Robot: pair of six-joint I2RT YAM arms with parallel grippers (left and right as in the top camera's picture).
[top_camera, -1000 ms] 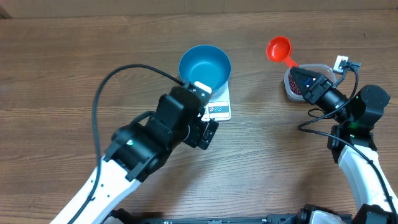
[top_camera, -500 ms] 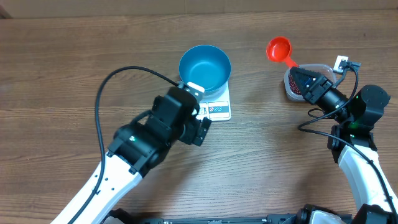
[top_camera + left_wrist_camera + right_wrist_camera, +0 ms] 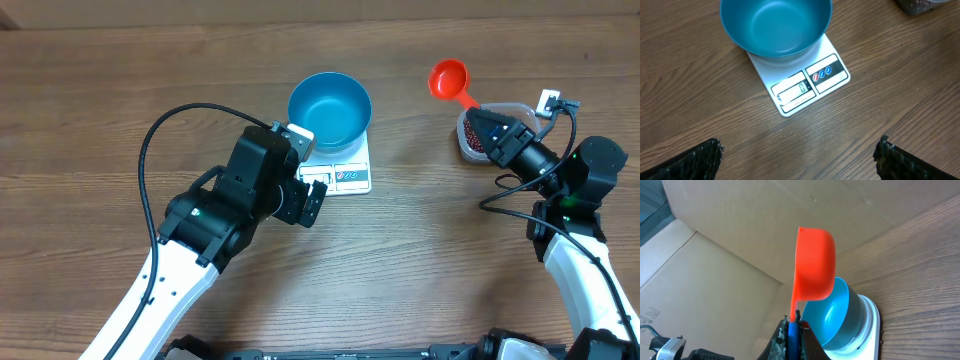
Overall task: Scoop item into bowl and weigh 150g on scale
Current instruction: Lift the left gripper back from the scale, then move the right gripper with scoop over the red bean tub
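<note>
The blue bowl (image 3: 330, 110) sits on the white scale (image 3: 345, 176) at the far middle of the tabletop (image 3: 90, 120). It covers the far part of the scale and overhangs it on both sides. The display panel and buttons lie bare along the near edge (the display seems to show a single digit, though it is too small to read for certain). The bowl's smooth blue inside is in plain view from the left wrist camera.

The left claw (image 3: 799, 162) hangs released, fingers spread wide, over bare wood just near of the scale and touching nothing.

At the far right, the right claw (image 3: 794, 337) is clenched on the thin handle of a red-orange scoop (image 3: 450, 80). The scoop's cup lies to the far left of the claw, well apart from the bowl. Under the claw stands a clear plastic tub (image 3: 517, 108), and the dark red-brown beans (image 3: 471, 144) show in its left part.
</note>
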